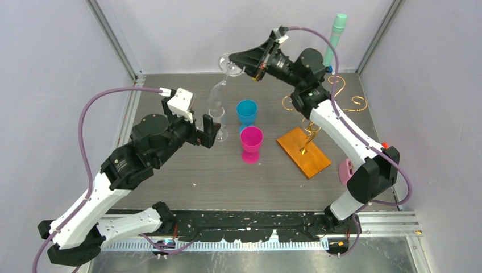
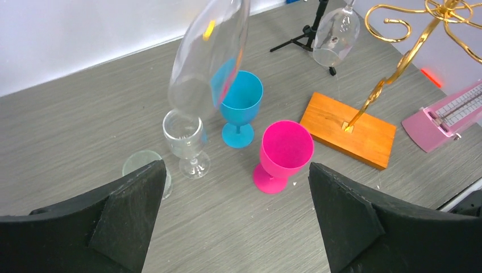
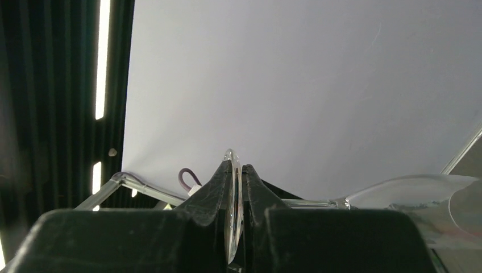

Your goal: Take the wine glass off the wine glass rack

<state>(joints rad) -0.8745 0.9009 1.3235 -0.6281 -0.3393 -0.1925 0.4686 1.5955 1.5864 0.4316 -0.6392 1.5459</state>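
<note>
- My right gripper (image 3: 236, 177) is clamped on the thin foot of the wine glass (image 2: 209, 57).
- The glass hangs tilted in the air, left of the rack (image 1: 304, 151) and clear of its gold arms.
- My left gripper (image 1: 208, 132), farther left, gapes wide.

Blind spots from here
Left wrist feed: I see the wine glass (image 2: 207, 57) blurred, cut by the top edge, the wine glass rack (image 2: 399, 64) running off the corner; the glass's foot is out of frame.
</note>
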